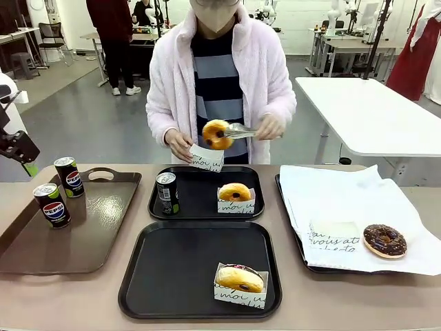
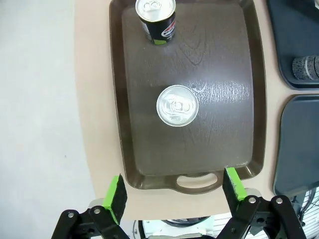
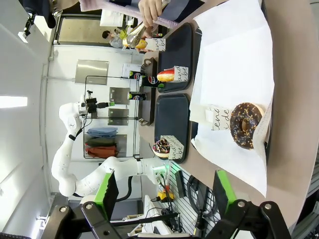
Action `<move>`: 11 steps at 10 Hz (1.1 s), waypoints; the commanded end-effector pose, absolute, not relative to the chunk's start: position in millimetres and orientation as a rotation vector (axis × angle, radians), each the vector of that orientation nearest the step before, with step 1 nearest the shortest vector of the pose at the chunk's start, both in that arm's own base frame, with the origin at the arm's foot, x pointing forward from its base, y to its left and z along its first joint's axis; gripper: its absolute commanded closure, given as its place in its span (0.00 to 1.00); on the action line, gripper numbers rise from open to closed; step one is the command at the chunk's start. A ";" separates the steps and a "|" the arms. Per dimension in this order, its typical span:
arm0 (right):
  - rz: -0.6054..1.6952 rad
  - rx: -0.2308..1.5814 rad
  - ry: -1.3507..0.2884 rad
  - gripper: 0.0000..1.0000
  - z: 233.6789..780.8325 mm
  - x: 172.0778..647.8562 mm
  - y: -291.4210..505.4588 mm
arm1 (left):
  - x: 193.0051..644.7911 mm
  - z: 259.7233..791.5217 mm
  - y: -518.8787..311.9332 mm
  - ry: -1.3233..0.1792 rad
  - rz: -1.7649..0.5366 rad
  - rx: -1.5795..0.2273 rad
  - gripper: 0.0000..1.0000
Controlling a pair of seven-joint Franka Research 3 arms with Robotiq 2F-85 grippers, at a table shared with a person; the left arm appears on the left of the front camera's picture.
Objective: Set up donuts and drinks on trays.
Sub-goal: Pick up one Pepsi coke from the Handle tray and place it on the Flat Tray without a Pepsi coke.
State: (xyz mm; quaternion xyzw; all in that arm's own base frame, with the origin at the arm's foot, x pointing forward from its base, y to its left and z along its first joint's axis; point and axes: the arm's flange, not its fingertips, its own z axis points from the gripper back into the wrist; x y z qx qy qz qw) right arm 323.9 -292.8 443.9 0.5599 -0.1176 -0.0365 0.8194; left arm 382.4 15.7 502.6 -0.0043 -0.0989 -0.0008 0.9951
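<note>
Right now the left gripper [image 2: 174, 188] is hanging released, its jaws spread wide, over the brown tray [image 2: 224, 124] at the left of the front view. One Pepsi can [image 2: 177, 106] is standing upright almost straight beneath it, showing its silver lid in the middle of the left wrist view, its long axis pointing up at the camera; a second can [image 2: 156, 20] is sitting at that picture's top edge. The near black tray [image 1: 179, 269], lower centre of the front view, is carrying a sleeved donut [image 1: 239, 281] but no drink, so that middle can is looking like the left arm's pick. The right gripper [image 3: 166, 185] is also gaping empty, facing the chocolate donut [image 3: 245, 125] on the white paper [image 3: 234, 59].
</note>
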 end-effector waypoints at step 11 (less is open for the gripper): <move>-0.082 1.199 -0.246 0.00 445.4 322.8 -292.5 | 463.0 392.2 1.1 -0.029 0.068 0.037 0.00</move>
